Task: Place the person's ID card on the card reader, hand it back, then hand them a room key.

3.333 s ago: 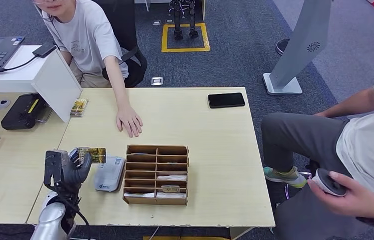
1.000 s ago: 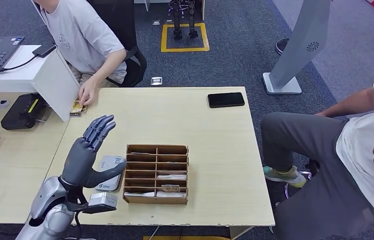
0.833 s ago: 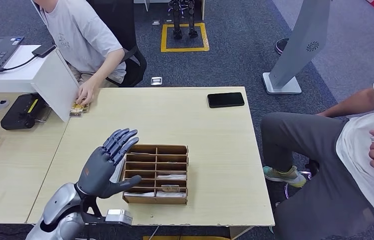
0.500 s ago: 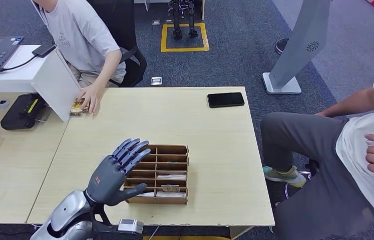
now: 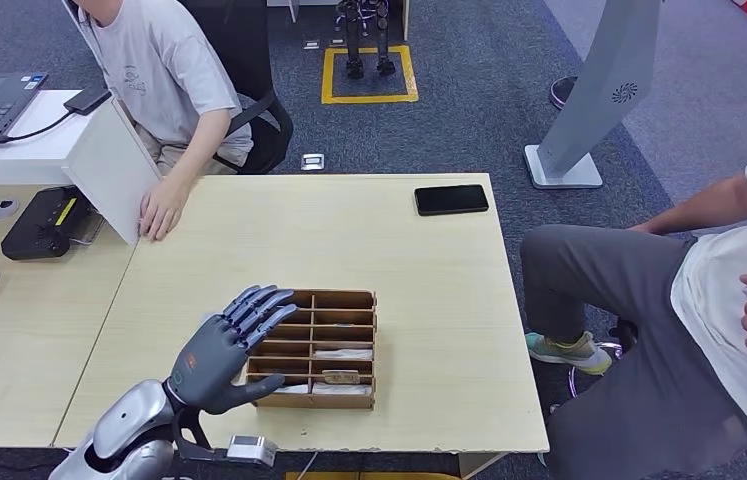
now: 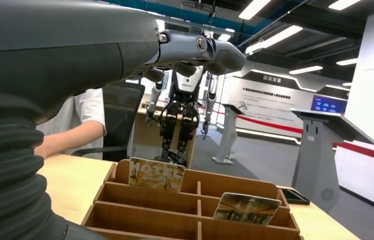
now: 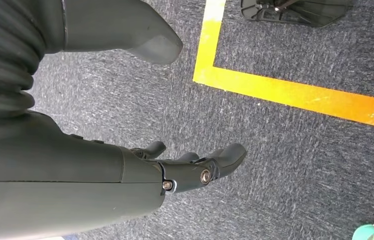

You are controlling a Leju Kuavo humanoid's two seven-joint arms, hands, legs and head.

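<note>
Left hand is hovering w/ fingers spread, holding nothing, over the left edge of the wooden organizer on the table. Room key cards are standing upright in its slots, tops poking above the dividers. Likely thin, stiff, light, slick plastic; probably best pinching the exposed top edge. Right hand is hanging over the floor, fingers loosely apart, empty. ID card is hard to make out, probably under the person's hand at the far corner. Card reader is hidden by the left hand.
</note>
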